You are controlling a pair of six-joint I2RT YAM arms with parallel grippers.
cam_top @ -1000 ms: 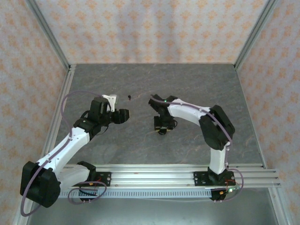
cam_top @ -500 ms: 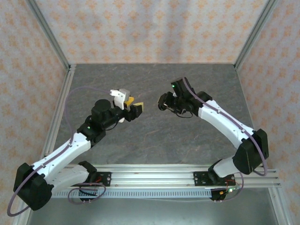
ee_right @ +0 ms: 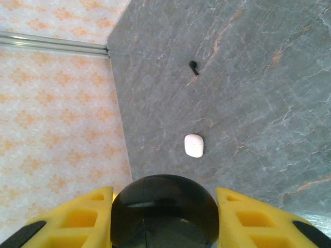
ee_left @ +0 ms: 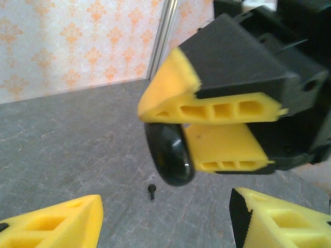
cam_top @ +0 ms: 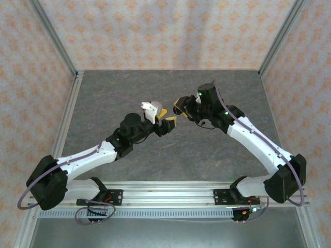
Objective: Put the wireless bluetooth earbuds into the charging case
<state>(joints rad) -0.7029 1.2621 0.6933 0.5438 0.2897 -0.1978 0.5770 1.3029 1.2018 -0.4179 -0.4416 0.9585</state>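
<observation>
table (cam_top: pixel 207 155): flat grey stone-look top with pale wavy veins, wide and mostly bare
walls (cam_top: pixel 165 31): pale paper with small orange flower shapes, at the back and on both sides
metal rails (cam_top: pixel 170 192): silver bars along the near edge, under both arm bases
left arm (cam_top: pixel 88 157): white and black, long and low, reaching from the near left corner toward the middle of the table
left gripper (cam_top: pixel 166 120): yellow fingers (ee_left: pixel 51 225) spread wide apart, nothing between them, pointed at the other gripper and close to it
right arm (cam_top: pixel 253 139): white and black, going up from the near right corner and bent over toward the middle, small green lights on it
right gripper (cam_top: pixel 179 106): up in the air above the table, yellow fingers (ee_right: pixel 248 217) squeezed on both sides of a shiny black rounded plastic charging case (ee_right: pixel 164 212)
case: off the table, pinched tight, a thin seam across it; in the left wrist view, poking out below the right gripper's fingers
tiny black stemmed earbud (ee_right: pixel 193 67): lying alone on the grey top, down below and well apart from both grippers, not in the case
small white rounded piece (ee_right: pixel 194 145): lying on the table near the black earbud, not touching it; too small to tell what it is
</observation>
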